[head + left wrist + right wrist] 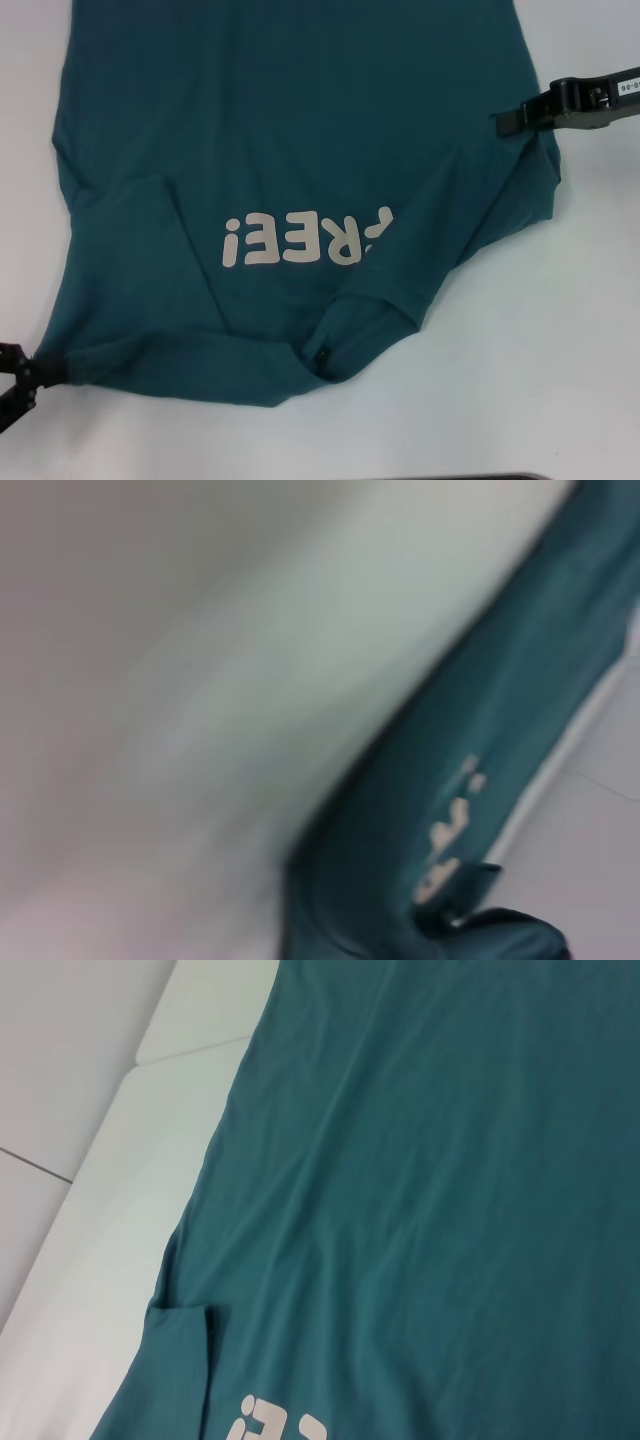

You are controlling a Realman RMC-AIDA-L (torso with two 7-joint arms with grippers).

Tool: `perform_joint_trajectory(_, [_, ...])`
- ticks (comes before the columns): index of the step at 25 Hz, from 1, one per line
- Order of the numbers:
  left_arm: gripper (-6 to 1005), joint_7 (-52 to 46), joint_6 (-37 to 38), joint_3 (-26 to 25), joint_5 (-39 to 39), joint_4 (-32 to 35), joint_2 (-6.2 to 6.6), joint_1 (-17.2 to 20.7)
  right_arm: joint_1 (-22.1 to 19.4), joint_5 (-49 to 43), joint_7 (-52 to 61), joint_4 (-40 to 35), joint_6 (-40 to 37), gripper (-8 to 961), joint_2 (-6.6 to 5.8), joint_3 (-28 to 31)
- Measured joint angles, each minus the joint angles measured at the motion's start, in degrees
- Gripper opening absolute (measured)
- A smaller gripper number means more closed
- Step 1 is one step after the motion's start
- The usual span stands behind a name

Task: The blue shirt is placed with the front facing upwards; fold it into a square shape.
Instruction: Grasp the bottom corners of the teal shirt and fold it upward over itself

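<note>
The blue shirt (300,150) lies spread on the white counter (560,380), lettering (305,240) up, collar (325,355) nearest the robot and both sleeves already turned in over the chest. The left gripper (30,372) is clenched on the shoulder corner left of the collar; the right gripper (510,122) pinches the side edge beyond the lettering. Judging by this, no lengthwise fold is starting yet: both grip diagonally opposite spots and the cloth lies flat.
</note>
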Motion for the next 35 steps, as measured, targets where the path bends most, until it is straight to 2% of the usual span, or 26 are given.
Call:
perform_joint_trajectory(4, [59,3.74,1.39,0.28,-1.10,2.12,0.72,0.69,0.02,-0.01,-0.02,0.00,0.05,21,0.00,0.14])
perform_joint_trajectory(7, [77,5.05,0.95,0.92,0.52,3.92,0.39,1.12,0.02,0.00,-0.03,0.00,0.06,21,-0.04,0.16])
perform_joint_trajectory(12, [132,4.15,0.48,0.10,0.53,5.53,0.71,1.37,0.07,0.02,-0.14,0.00,0.06,22,-0.08,0.18])
perform_joint_trajectory(22, [332,0.20,-2.28,-0.02,-1.66,6.02,1.66,2.33,0.11,0.07,0.07,0.00,0.15,22,-0.08,0.18])
perform_joint_trajectory(35, [861,-5.02,-7.39,0.07,-1.59,6.93,1.97,1.34,0.10,0.07,0.45,-0.09,0.14,22,-0.11,0.18])
